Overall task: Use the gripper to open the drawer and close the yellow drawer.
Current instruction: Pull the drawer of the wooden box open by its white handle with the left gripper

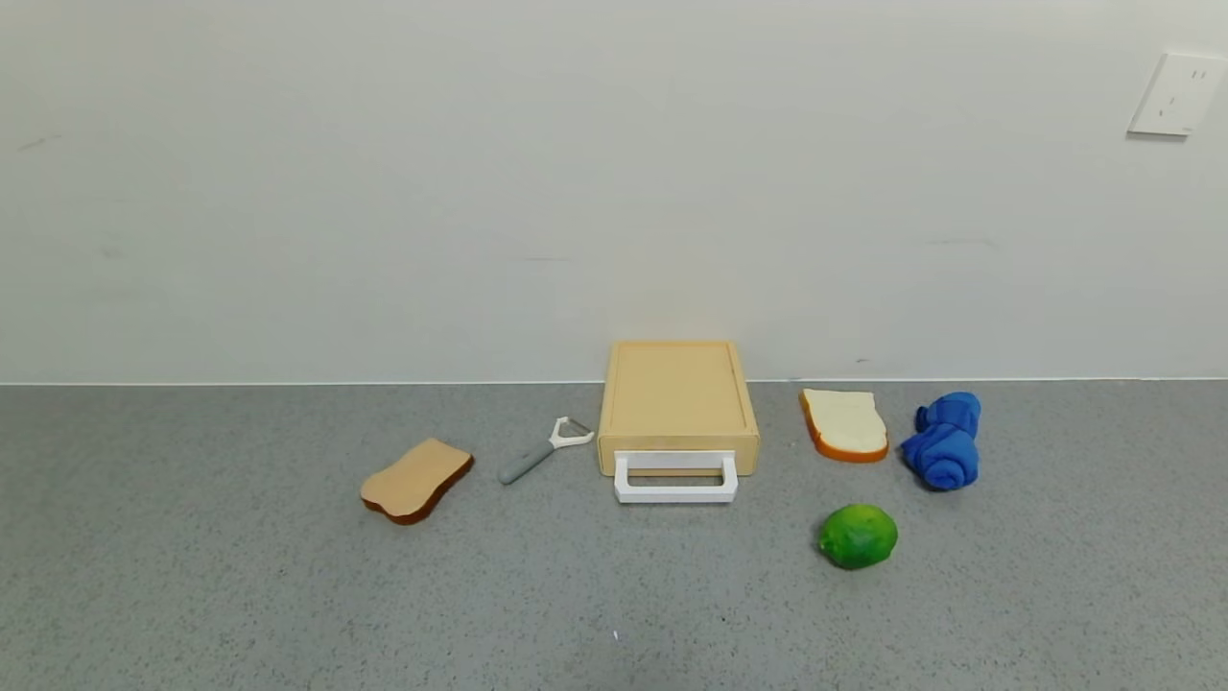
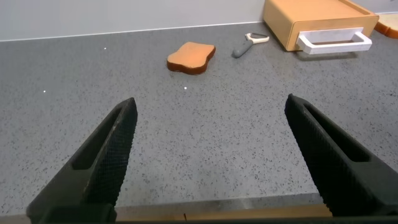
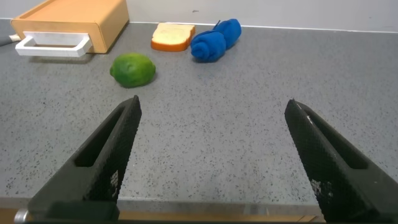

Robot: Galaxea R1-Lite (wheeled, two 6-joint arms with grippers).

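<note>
The pale yellow drawer [image 1: 677,403] stands against the back wall at the middle of the grey counter, its tray pushed in and its white loop handle [image 1: 675,478] facing me. It also shows in the left wrist view [image 2: 311,22] and in the right wrist view [image 3: 71,23]. Neither arm shows in the head view. My left gripper [image 2: 211,112] is open and empty over the counter's front edge, far from the drawer. My right gripper [image 3: 214,112] is open and empty, also at the front edge.
A brown bread slice [image 1: 415,479] and a peeler [image 1: 544,450] lie left of the drawer. A white bread slice [image 1: 844,423], a blue rolled cloth [image 1: 945,440] and a green lime [image 1: 857,536] lie to its right. A wall socket [image 1: 1177,93] sits at the upper right.
</note>
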